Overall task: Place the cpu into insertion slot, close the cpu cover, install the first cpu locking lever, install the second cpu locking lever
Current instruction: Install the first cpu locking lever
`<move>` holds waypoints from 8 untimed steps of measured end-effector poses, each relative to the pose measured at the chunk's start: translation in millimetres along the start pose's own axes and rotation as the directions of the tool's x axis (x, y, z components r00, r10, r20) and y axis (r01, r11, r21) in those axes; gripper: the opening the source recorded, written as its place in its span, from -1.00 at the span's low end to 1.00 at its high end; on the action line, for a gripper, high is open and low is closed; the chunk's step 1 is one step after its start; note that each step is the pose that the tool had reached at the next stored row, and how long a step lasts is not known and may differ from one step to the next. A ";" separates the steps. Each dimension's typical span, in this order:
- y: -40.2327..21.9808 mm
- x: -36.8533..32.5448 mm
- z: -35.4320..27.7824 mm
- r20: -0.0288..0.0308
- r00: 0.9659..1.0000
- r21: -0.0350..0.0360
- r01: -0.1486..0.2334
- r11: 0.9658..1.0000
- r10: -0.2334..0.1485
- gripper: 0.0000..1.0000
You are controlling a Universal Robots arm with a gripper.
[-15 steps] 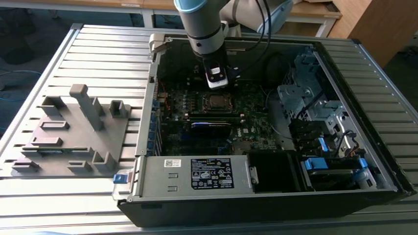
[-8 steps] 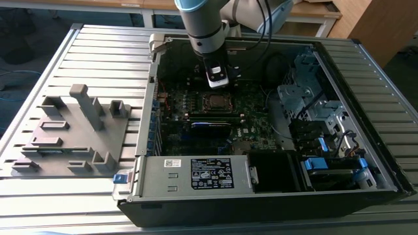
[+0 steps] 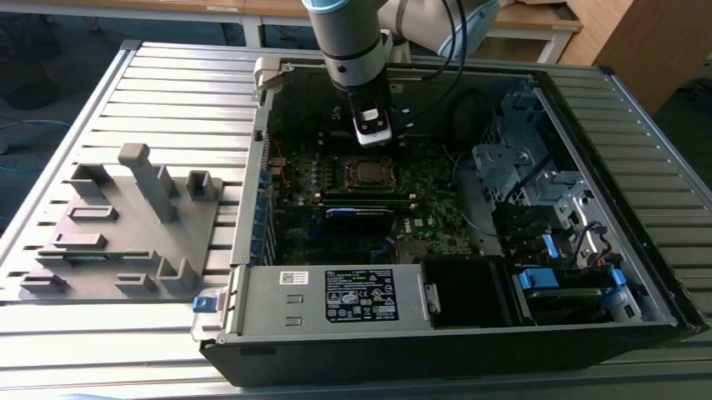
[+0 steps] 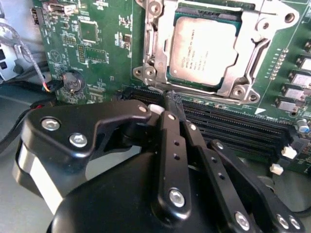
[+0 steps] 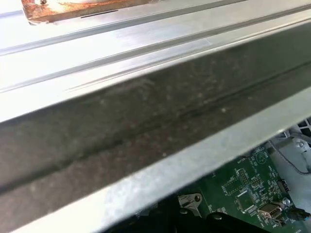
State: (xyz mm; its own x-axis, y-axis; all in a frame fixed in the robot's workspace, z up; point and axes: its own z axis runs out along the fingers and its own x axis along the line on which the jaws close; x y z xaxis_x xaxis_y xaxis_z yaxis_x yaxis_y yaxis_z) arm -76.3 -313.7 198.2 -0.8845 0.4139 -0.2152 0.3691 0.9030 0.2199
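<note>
Place: I'm looking into a robotics lab or workshop.
Surface: slatted aluminium surface (image 3: 167,92).
Work piece: opened desktop computer case (image 3: 468,275), its motherboard (image 3: 368,208) exposed.
Fixture: grey parts holder (image 3: 122,225) lying beside it.
Background: wooden benches (image 3: 223,10).

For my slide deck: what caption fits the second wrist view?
Gripper beside the memory slots, cpu seated under the cpu cover.
</note>
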 end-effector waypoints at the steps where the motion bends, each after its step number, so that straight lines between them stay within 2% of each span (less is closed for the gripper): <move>1: 0.0 0.0 0.0 0.000 1.000 0.000 0.000 1.000 0.000 -0.79; 8: 0.2 -0.2 -0.7 0.000 1.000 0.001 0.000 1.000 0.000 -0.79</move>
State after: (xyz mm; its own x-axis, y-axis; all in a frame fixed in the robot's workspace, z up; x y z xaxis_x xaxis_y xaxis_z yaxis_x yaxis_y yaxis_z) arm -76.3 -313.6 198.9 -0.8846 0.4137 -0.2153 0.3691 0.9032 0.2188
